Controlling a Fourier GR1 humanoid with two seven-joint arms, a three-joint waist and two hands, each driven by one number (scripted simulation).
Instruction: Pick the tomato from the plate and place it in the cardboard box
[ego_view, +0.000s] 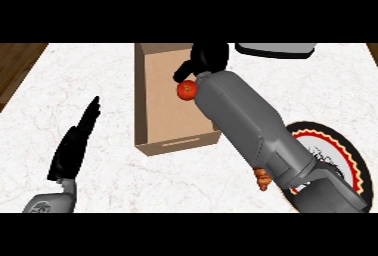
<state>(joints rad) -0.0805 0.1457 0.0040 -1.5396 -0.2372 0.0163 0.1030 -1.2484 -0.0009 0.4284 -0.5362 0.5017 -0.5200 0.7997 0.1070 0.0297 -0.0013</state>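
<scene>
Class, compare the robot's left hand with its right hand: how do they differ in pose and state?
The left hand has straight fingers and holds nothing; the right hand is curled but has let go of the tomato. The left hand is over bare counter; the right hand is over the cardboard box. Both are black.

Evenly lit, bright, no visible lamp. White marble counter (103, 190) near washed out, veins faint. Soft shading only: inside of box (166, 100) darker along its 9 o'clock wall, faint shadow at its 6 o'clock edge. Right forearm (251, 125) with smooth pale sheen on top, darker toward underside. Left hand (74, 145) flat black, no detail. No glare spots. Wood floor (18, 65) dim at 10 o'clock.
</scene>
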